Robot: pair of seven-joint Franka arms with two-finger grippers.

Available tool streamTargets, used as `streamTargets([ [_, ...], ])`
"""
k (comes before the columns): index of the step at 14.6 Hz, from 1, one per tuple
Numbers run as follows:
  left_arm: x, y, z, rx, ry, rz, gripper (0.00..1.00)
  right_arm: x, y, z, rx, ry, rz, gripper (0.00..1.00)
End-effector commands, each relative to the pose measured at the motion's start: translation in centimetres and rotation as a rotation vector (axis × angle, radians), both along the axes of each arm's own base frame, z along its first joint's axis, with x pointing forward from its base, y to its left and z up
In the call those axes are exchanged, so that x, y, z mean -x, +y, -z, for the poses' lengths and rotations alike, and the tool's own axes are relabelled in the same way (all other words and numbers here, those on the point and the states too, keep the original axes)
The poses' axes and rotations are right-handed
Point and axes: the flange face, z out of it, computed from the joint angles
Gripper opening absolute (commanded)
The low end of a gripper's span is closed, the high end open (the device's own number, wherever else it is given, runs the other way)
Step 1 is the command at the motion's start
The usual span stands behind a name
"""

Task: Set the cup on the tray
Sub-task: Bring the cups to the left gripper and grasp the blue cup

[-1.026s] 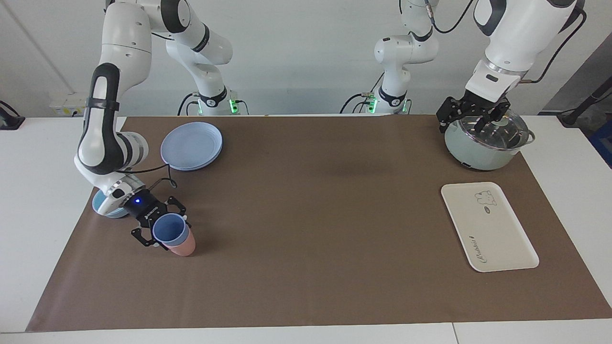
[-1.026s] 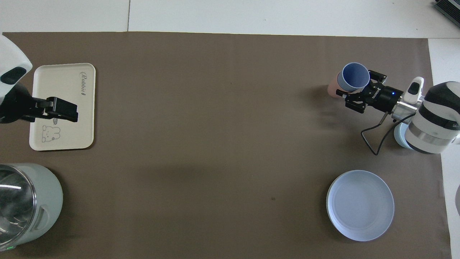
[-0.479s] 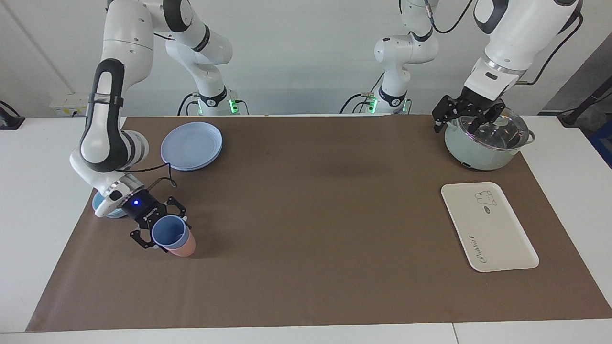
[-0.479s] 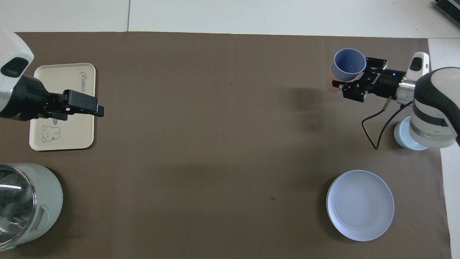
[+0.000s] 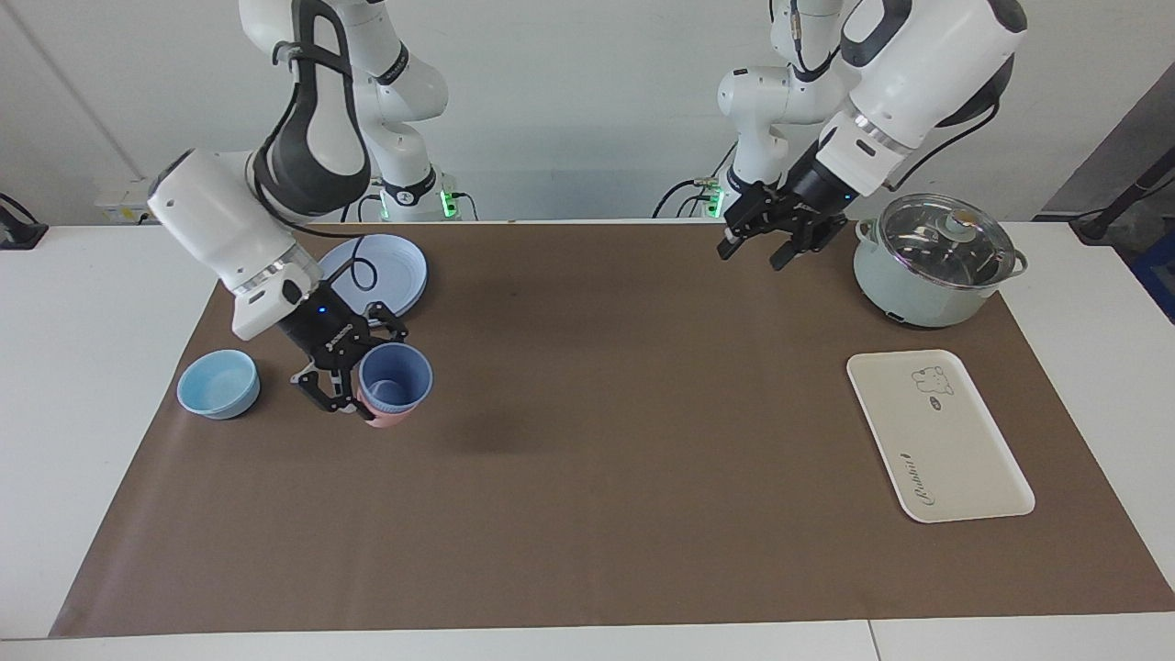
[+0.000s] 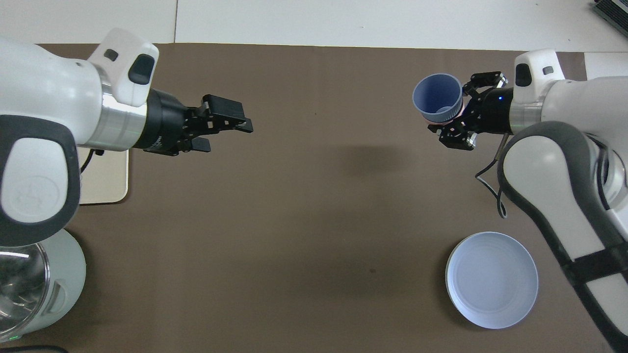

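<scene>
Cup: the blue cup [image 5: 395,376] was in the lower left of the facing view, lifted off the desk [image 5: 587,514] in the right gripper [image 5: 353,381], a shadow on the mat below it. It was tilted, its mouth turned toward the camera. A pink cup [image 5: 390,418] showed as a rim under its base, nested and apparently carried up with it.

Right jaws: closed on the pink cup's wall from the side, one finger [image 6: 454,135] visible beside it in the overhead view.

Left gripper: the left gripper [image 5: 771,243] hung in the air at the upper right of the facing view, near the pot [image 5: 936,271], holding nothing. Its jaws stood apart.

Tray: the tray [image 5: 936,436] lay bare at the lower right of the facing view, well apart from the cup, with most of the mat between them. In the overhead view the left arm covered nearly all of it.

Others: a bowl [image 5: 218,383] sat at the left edge of the mat; a plate [image 5: 395,262] lay above the gripper in the facing view.

Doing it well: the carry probably called for a firm grip, the cup brought upright before lowering, and release only once its base rested flat on the tray. The blue cup could drop out on the way; the spot should be well inside the tray's rim.
</scene>
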Motion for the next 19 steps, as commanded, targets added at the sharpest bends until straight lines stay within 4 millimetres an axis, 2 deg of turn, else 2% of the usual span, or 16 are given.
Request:
streamTargets([
  [1,-0.7,-5.9,2.7,0.095,0.000,-0.088,0.87,1.2,2.8,-1.1,0.077,-0.006,-0.057,0.00],
  [2,-0.4,-8.0,3.1,0.121,-0.022,-0.117,0.80,1.5,3.6,-1.1,0.084,0.001,-0.074,0.00],
  [4,0.4,-10.6,3.2,0.150,-0.042,-0.153,0.67,2.1,5.2,-1.9,0.106,0.014,-0.090,0.00],
  [6,1.0,-13.6,4.4,0.178,-0.070,-0.177,0.64,2.6,6.8,-2.5,0.171,0.018,-0.105,0.00],
  [8,1.8,-15.6,5.3,0.200,-0.113,-0.191,0.63,3.0,8.0,-2.7,0.203,0.014,-0.117,0.00],
  [9,2.1,-16.1,5.2,0.215,-0.131,-0.206,0.63,3.0,8.1,-2.8,0.208,0.012,-0.116,0.00],
  [12,3.0,-17.4,6.6,0.209,-0.134,-0.193,0.63,3.1,8.3,-2.8,0.231,0.006,-0.128,0.00],
  [13,3.4,-17.8,6.9,0.214,-0.145,-0.197,0.63,3.3,9.0,-2.8,0.242,0.000,-0.144,0.00],
  [17,4.0,-20.0,9.6,0.211,-0.151,-0.193,0.49,3.3,9.2,-2.8,0.246,-0.003,-0.148,0.00],
  [19,4.5,-20.8,10.2,0.213,-0.153,-0.189,0.42,3.3,9.2,-2.8,0.247,-0.005,-0.148,0.00],
])
